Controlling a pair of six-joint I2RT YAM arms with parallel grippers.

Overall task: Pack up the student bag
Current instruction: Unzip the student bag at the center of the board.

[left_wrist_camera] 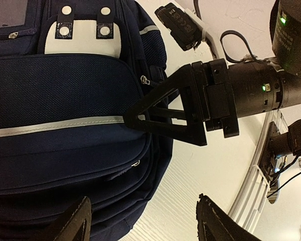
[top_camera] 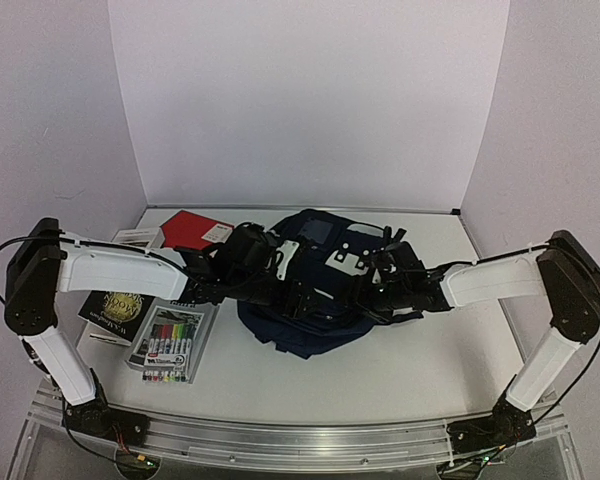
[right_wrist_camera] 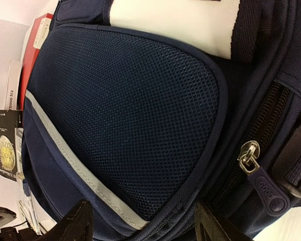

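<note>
The left claw (left_wrist_camera: 143, 213) is released, its two fingers spread at the bottom of its wrist view with only the student bag (left_wrist_camera: 65, 90) and bare tabletop (left_wrist_camera: 190, 170) showing between them. The right claw (right_wrist_camera: 140, 208) is likewise spread with nothing clamped, its fingers straddling the lower edge of the mesh pocket (right_wrist_camera: 130, 100). Seen from the left wrist, the right claw's dark triangular fingertip appears to touch the bag at the end of the grey stripe (left_wrist_camera: 55, 126). The bag lies flat at the centre of the overhead frame, both arms reaching in over it. A zipper pull (right_wrist_camera: 251, 158) sits at the right of the right wrist view, on a zip that looks closed. A red book (top_camera: 190, 225), a dark book (top_camera: 120, 305) and a marker pack (top_camera: 170, 345) lie at the left, unpacked. The two claws are close together, so a careless reach could knock them into each other. A fingertip could also snag the mesh, or a one-sided tug on the zip could drag the limp bag across the tabletop instead of opening it.
</note>
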